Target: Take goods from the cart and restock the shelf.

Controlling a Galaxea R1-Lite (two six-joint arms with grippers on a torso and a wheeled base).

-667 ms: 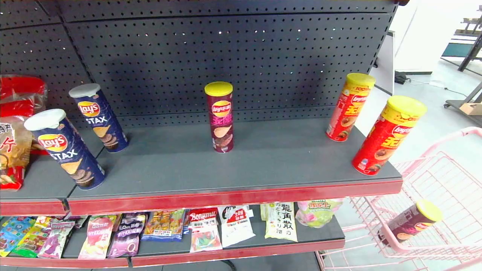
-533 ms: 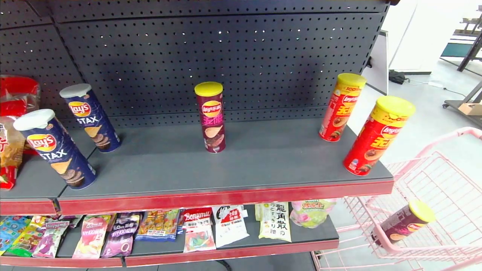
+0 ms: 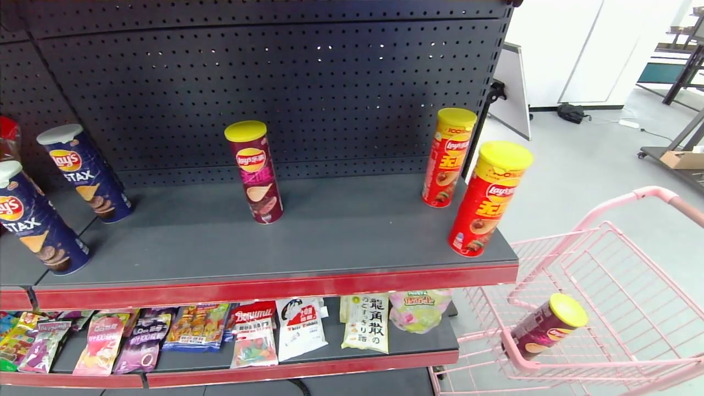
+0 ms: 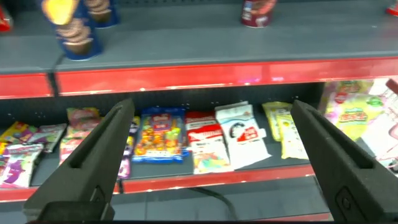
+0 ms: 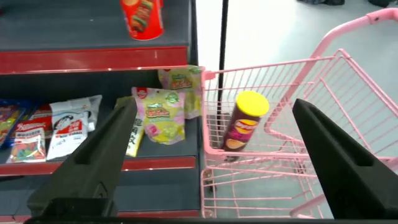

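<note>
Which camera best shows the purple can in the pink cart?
The right wrist view: the purple can sits central behind the cart wires. The head view catches it near a corner; the left wrist view faces the shelves.

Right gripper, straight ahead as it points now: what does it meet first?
Probably the pink cart, at the corner where the purple can leans. The open right gripper frames both. Depth is unclear, so I cannot tell whether wire or can comes first.
</note>
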